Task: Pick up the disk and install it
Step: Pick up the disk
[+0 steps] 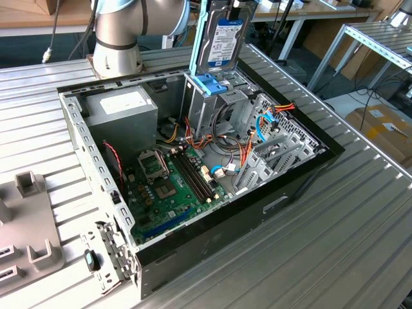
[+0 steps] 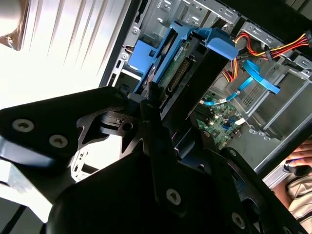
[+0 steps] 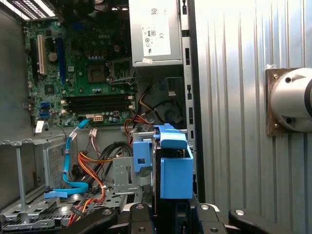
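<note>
The disk (image 1: 222,38), silver-grey with a white and blue label and a light blue carrier rail, hangs upright just above the metal drive cage (image 1: 212,109) in the open computer case (image 1: 302,174). Its lower edge sits close over the blue plastic bracket (image 1: 209,84) on top of that cage. In the second wrist view my gripper (image 2: 156,114) is shut on the disk (image 2: 187,68), seen edge-on with its blue rail pointing down at the cage. In the first wrist view the disk (image 3: 173,168) stands between the black fingers (image 3: 139,217) over the cage.
Inside the case lie the power supply (image 1: 122,106), the green motherboard (image 1: 167,183) and orange and blue cables (image 1: 261,125) beside the cage. My arm's base (image 1: 119,38) stands behind the case. Grey fixtures (image 1: 29,187) sit at the exterior view's left. A person's hand (image 2: 300,161) rests beyond the case.
</note>
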`<state>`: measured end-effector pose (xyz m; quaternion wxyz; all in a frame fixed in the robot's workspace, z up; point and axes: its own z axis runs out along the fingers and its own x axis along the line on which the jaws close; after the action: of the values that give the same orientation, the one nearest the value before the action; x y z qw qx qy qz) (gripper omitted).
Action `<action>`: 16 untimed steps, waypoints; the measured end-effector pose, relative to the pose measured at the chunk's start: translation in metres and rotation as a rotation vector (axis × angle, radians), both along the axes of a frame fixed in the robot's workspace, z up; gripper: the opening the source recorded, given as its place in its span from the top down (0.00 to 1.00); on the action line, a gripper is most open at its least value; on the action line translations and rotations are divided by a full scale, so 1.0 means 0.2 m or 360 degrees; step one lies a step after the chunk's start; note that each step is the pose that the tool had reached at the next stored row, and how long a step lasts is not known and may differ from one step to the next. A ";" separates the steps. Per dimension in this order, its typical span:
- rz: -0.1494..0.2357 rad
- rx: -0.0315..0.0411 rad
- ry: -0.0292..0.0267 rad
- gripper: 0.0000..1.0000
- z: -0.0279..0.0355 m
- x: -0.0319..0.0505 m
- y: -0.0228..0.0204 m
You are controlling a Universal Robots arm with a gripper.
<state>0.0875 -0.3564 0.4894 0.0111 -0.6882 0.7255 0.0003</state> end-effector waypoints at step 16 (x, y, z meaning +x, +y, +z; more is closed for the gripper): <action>0.0000 -0.0010 0.00000 0.65 0.000 0.033 -0.048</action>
<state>0.0941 -0.3660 0.4895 0.0090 -0.6882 0.7255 -0.0019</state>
